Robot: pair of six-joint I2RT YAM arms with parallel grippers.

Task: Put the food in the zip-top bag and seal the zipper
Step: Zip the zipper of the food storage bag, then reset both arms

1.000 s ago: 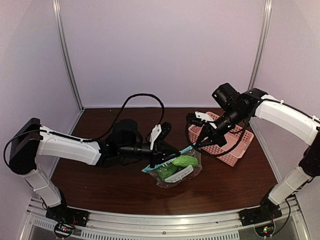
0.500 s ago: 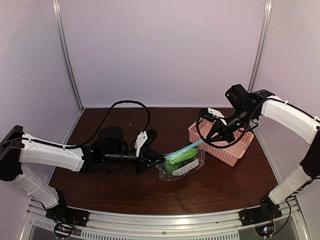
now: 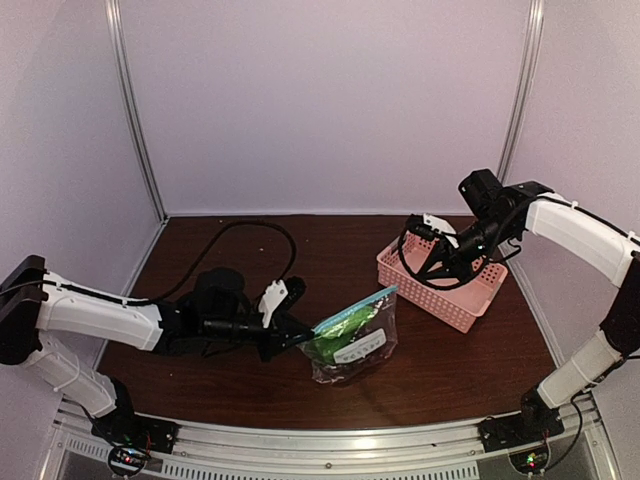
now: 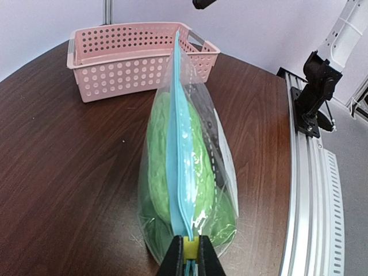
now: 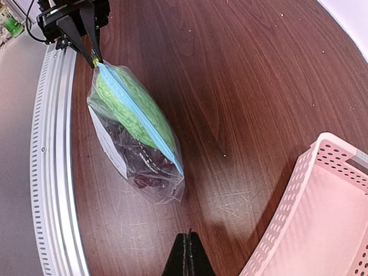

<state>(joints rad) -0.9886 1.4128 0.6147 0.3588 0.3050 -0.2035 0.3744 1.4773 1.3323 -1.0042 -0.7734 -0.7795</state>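
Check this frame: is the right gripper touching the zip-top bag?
Apart. The right wrist view shows the right gripper, shut, with bare table between its tips and the zip-top bag.

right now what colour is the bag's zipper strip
Teal-blue. The zipper shows best in the left wrist view.

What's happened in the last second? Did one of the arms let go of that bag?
Yes. The right fingers let go of the zipper's far end and pulled back toward the basket, shut and empty. The left fingers, clamped on the zipper's slider, drew back toward their own side, dragging the bag along. The food stays inside, and the basket hasn't moved.
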